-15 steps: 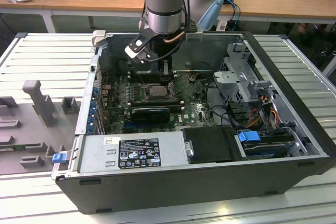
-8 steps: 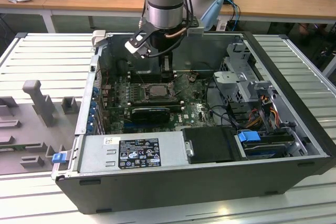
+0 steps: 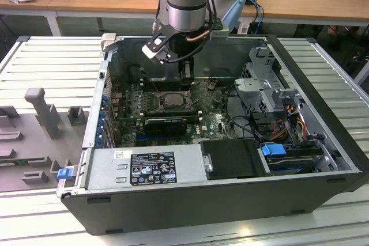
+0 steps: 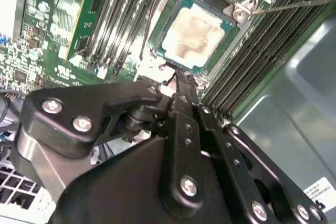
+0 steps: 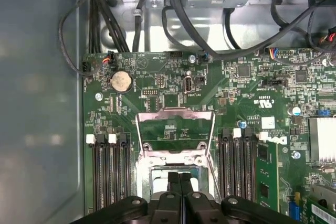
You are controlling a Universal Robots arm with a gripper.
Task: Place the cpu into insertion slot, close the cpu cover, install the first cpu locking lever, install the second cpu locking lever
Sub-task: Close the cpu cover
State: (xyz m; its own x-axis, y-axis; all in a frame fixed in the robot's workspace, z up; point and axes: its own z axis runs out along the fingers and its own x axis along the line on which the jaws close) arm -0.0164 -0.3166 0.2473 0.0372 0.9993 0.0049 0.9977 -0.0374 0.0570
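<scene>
Hand point(image 5: 179, 176): we see its fingers pressed together, gripping nothing, just above the socket.
Insertion slot point(image 4: 242, 10): holds the cpu point(image 4: 194, 32).
Cpu cover point(image 5: 176, 113): swung open.

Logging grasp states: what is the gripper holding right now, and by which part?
Nothing visible: the gripper has its jaws shut together at the edge of the insertion slot, where the cpu lies.

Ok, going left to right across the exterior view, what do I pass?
A grey fixture on the table → blue latch → the insertion slot → black cover → blue drive tab.
</scene>
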